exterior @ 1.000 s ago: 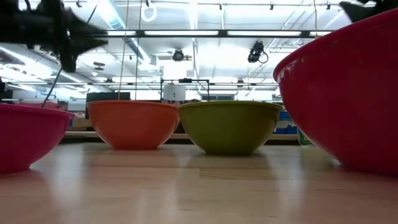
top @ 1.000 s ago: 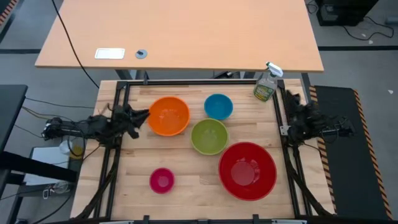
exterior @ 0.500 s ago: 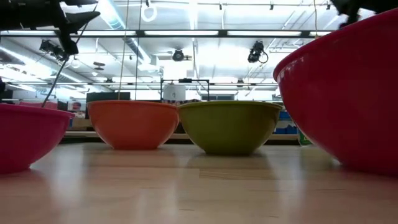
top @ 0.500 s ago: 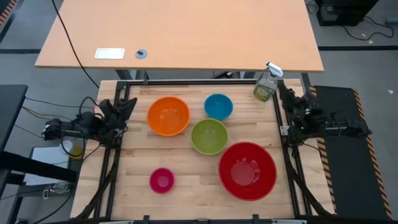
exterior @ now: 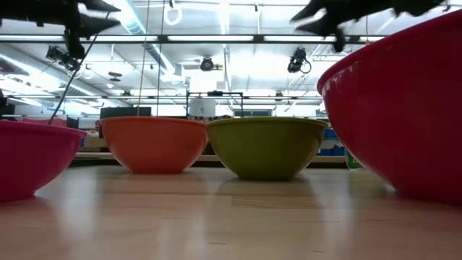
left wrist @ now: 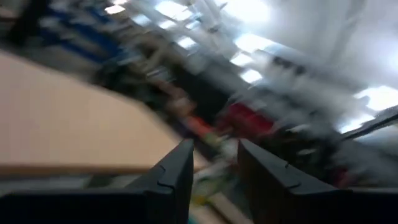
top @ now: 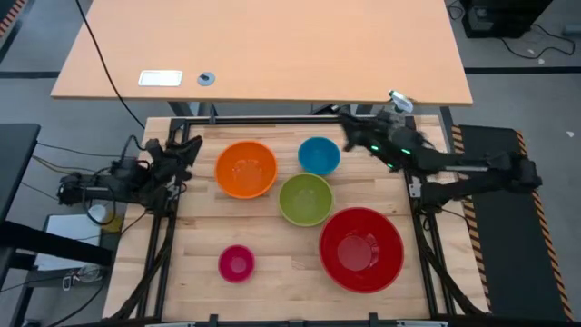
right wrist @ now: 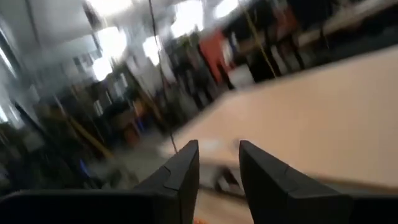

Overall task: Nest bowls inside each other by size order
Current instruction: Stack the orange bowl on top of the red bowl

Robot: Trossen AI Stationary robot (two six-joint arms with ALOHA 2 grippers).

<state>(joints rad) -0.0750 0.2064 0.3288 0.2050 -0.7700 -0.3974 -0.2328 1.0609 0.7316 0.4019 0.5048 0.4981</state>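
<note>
Five bowls stand on their bases on the wooden table: orange [top: 245, 169], blue [top: 319, 155], green [top: 306, 199], red [top: 361, 249] and pink [top: 236, 263]. None is inside another. My left gripper [top: 188, 149] hovers at the table's left edge, left of the orange bowl, slightly open and empty; its own view [left wrist: 216, 168] shows the gap. My right gripper [top: 348, 125] hangs in the air at the far side, just beyond and right of the blue bowl, slightly open and empty, as its own view [right wrist: 219, 165] shows.
A clear spray bottle [top: 398, 103] stands at the table's far right corner, mostly hidden under my right arm. Black frame rails [top: 172, 227] run along the table's left, right and far edges. A second desk [top: 263, 54] stands beyond the far edge.
My left gripper has drawn back from beside the orange bowl toward the table's left edge. My right arm has swung out from the right edge toward the left, over the spray bottle, and its gripper now hangs near the blue bowl. The bowls have kept still.
</note>
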